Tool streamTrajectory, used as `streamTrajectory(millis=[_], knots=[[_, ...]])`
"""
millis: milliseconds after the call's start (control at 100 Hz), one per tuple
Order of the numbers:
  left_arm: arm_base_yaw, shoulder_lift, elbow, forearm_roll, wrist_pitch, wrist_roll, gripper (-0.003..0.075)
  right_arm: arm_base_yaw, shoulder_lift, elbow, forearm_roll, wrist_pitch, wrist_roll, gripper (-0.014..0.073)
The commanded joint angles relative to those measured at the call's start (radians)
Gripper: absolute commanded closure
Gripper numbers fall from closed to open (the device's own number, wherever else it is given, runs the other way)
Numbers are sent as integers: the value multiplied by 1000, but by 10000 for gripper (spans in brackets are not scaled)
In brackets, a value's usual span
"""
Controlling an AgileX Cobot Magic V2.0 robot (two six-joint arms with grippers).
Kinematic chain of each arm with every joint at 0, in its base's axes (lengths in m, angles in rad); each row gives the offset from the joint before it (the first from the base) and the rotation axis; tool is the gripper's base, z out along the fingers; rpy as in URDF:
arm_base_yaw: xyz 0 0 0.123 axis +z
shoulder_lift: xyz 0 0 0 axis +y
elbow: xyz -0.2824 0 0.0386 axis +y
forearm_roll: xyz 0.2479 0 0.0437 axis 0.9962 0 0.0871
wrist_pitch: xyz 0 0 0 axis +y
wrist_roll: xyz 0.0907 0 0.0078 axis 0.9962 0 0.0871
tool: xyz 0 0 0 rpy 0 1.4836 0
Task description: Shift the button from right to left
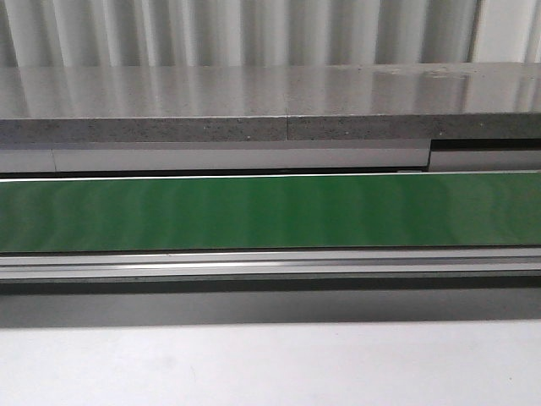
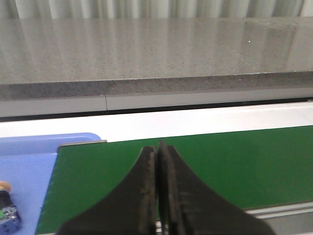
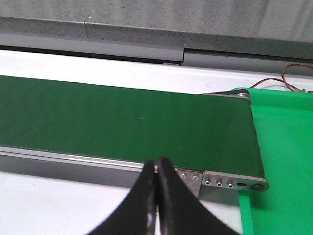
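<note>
Black fingers of the left gripper [image 2: 157, 196] are pressed together with nothing between them, their tips reaching the far edge of the green belt [image 2: 195, 166] in the left wrist view. Beside the belt's left end lies a blue tray [image 2: 29, 171], and the button [image 2: 7, 213] sits in it near the edge of the left wrist view, only partly seen: an orange head, a dark collar and a blue-grey block. It is well apart from the left fingers.

The right gripper [image 3: 156, 196] also has its fingers closed on nothing, over the belt's near metal rail [image 3: 225, 182]. At the belt's right end is a green tray [image 3: 283, 147], with red and black wires [image 3: 293, 78] just beyond it.

In the front view a pale table [image 1: 270, 364] lies nearest, then the rail, then the belt. Beyond the belt runs a grey speckled counter [image 1: 254, 106], with a ribbed white wall [image 1: 254, 30] behind it.
</note>
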Motion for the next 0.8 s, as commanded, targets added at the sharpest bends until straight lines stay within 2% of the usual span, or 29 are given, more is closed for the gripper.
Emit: streamTrajectory(millis=[0, 120, 490, 570, 620, 790], knots=[[-5, -36, 15, 76, -132, -54, 740, 2, 7, -23, -3, -76, -10, 660], [-5, -107, 76, 156, -158, -153, 740, 2, 7, -23, -3, -76, -10, 660], [-5, -274, 274, 187, -160, -153, 740, 2, 7, -23, -3, -76, -10, 660], [-5, -278, 321, 187, -219, -153, 740, 2, 9, -23, -3, -77, -10, 660], [-5, -281, 322, 184, -182, -153, 740, 2, 10, -23, -3, -77, -10, 660], [-5, -281, 322, 184, -183, -153, 740, 2, 10, -23, -3, -77, -10, 660]])
